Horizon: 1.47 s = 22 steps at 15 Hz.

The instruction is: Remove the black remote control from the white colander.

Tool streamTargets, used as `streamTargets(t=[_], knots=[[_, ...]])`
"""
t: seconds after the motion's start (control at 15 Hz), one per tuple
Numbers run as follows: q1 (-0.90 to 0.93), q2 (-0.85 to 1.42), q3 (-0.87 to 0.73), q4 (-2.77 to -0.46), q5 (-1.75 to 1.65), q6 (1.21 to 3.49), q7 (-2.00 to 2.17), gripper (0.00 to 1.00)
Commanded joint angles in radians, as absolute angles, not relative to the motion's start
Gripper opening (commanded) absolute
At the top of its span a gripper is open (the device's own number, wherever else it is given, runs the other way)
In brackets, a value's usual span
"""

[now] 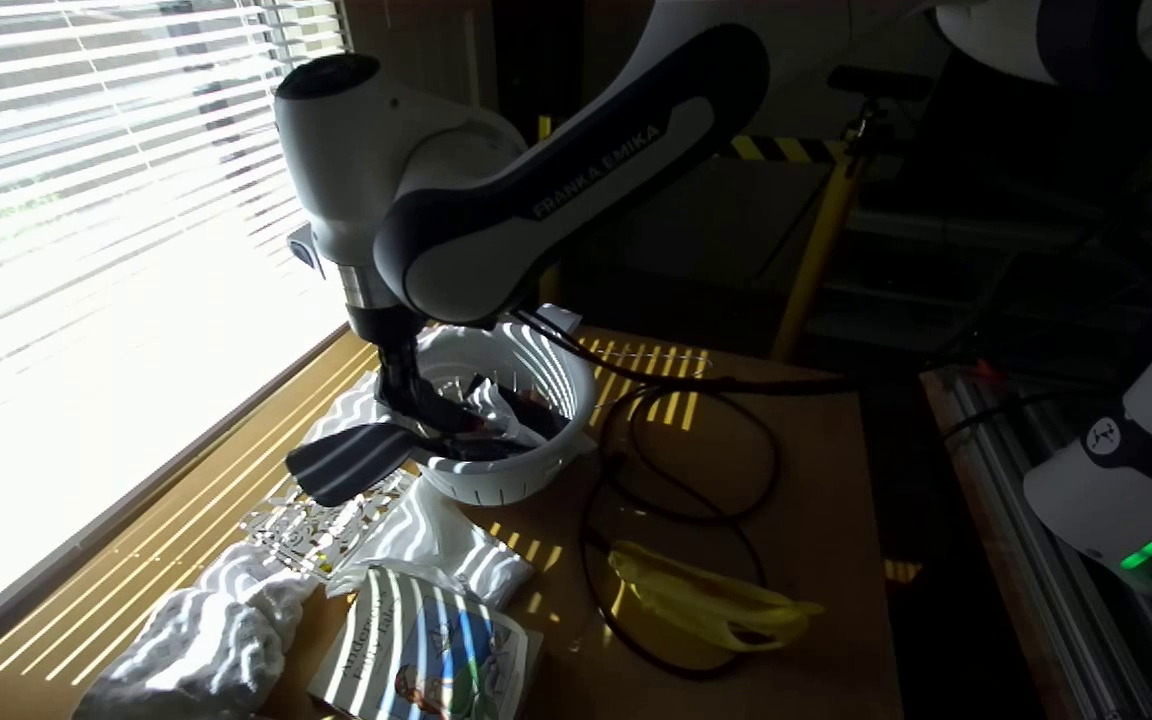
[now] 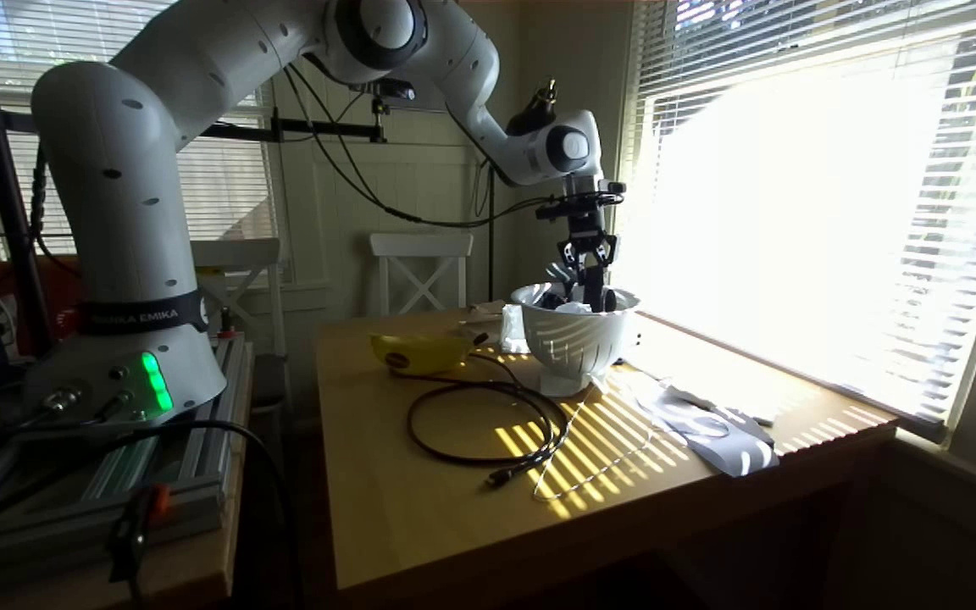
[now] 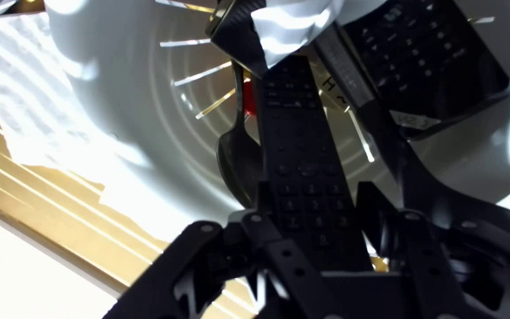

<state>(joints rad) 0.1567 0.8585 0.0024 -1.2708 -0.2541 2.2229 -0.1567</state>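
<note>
Wrist view: slim black plastic remote control (image 3: 306, 166) inside round white slotted colander (image 3: 122, 75), long axis running out ahead of black two-finger gripper (image 3: 316, 197), jaws parted astride the remote's near, number-key end; clamped or loose, cannot tell.

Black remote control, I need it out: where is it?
Mid wrist view, the remote lies in the white colander, between a spoon at left and a black handle at right.
</note>
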Motion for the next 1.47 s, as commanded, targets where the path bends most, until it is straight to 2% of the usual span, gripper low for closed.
streamTargets(t=[0.0,0.4,0.73,1.4], knots=[[0.191,0.655,-0.021,-1.501,-0.298,2.357,-0.067,0.26],[0.214,0.404,-0.045,-1.751,-0.321,2.473,0.091,0.26],[0.173,0.205,0.006,-1.938,-0.264,2.475,0.065,0.26],[0.107,-0.018,0.082,-2.314,0.142,2.464,-0.056,0.26]])
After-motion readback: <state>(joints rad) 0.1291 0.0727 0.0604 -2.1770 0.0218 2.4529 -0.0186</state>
